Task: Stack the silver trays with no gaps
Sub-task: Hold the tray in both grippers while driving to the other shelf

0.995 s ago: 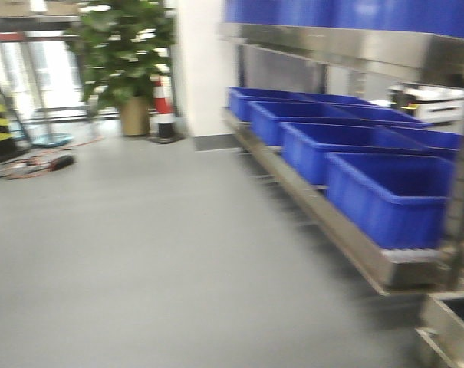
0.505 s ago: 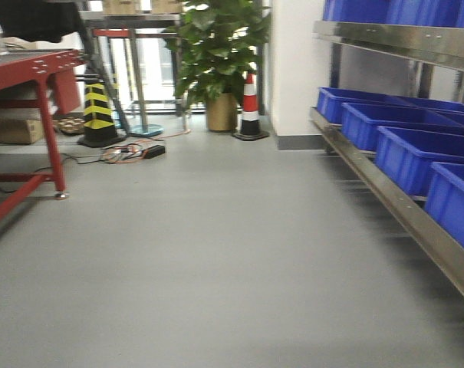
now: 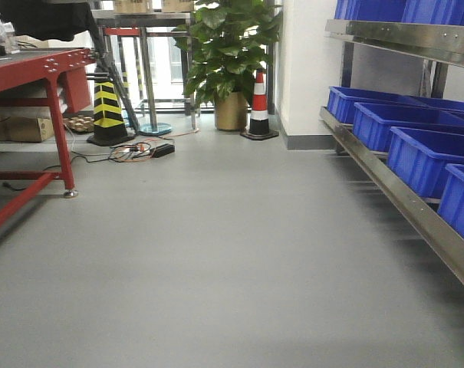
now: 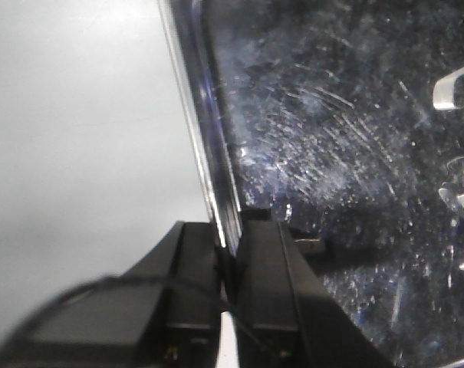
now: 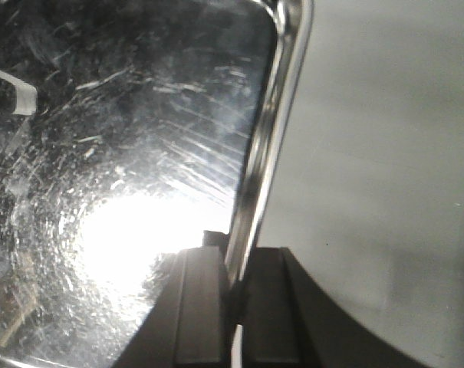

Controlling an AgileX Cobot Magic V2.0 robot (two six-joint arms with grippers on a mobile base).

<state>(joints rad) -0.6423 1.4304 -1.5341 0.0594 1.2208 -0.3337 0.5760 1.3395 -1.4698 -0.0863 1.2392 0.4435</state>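
Note:
A scratched silver tray [image 4: 347, 146] fills the right part of the left wrist view, with grey floor behind it on the left. My left gripper [image 4: 230, 222] is shut on the tray's left rim, one finger inside the tray and one outside. In the right wrist view the same shiny tray [image 5: 116, 153] fills the left side, with a bright glare spot near the jaws. My right gripper [image 5: 235, 261] is shut on its right rim, which runs up to a rounded corner. Neither the tray nor the grippers show in the front view.
A steel shelf rail [image 3: 416, 218] with blue bins [image 3: 427, 157] runs along the right. A red table [image 3: 32, 73] stands at left. A potted plant [image 3: 232, 54], a striped cone [image 3: 258, 107], a yellow-black cone [image 3: 107, 111] and floor cables [image 3: 136, 152] are at the back.
The front view has swung left: the blue bins slid toward the right edge, and the red table and yellow-black cone came into view. The view is sharper now.

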